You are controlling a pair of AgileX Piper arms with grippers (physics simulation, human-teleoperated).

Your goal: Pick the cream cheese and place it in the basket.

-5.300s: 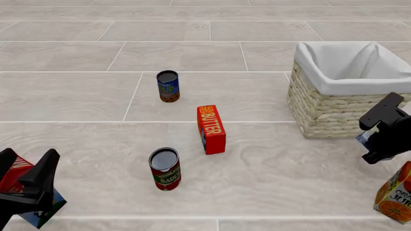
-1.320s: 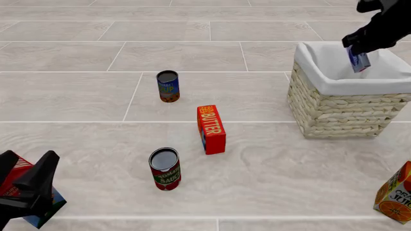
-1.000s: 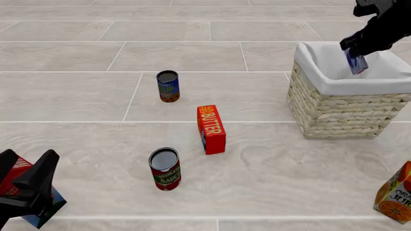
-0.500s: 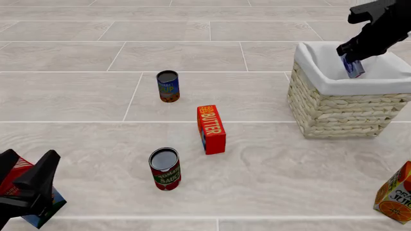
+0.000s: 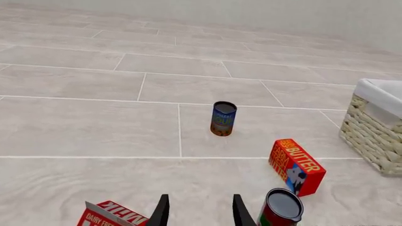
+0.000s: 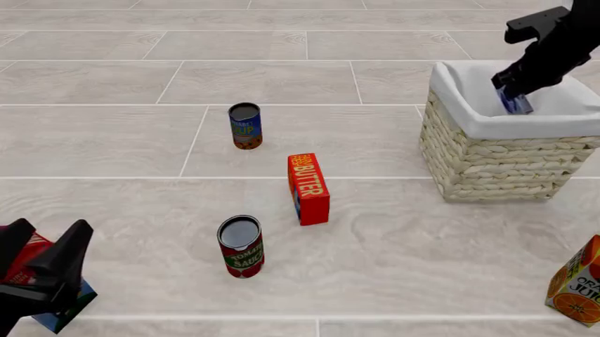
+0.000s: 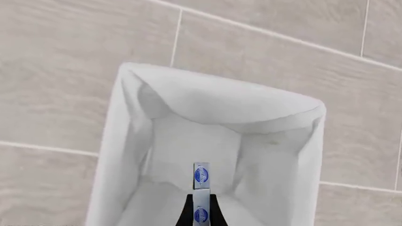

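1. Left wrist view: fingers of the left end effector stand parted with nothing between them. A milk carton lies just beside them on one side and a red-labelled can stands just beside them on the other. Farther out are the butter box and a blue can, with the basket well apart.

2. Front view: right end effector hangs over the basket, its jaws closed on the cream cheese, which dips inside the white lining. An orange juice carton stands well below it, near the counter edge. The left end effector is spread wide, empty, over the milk carton.

3. Right wrist view: cream cheese, seen edge-on, is pinched between the fingertips, directly above the basket's lined floor.
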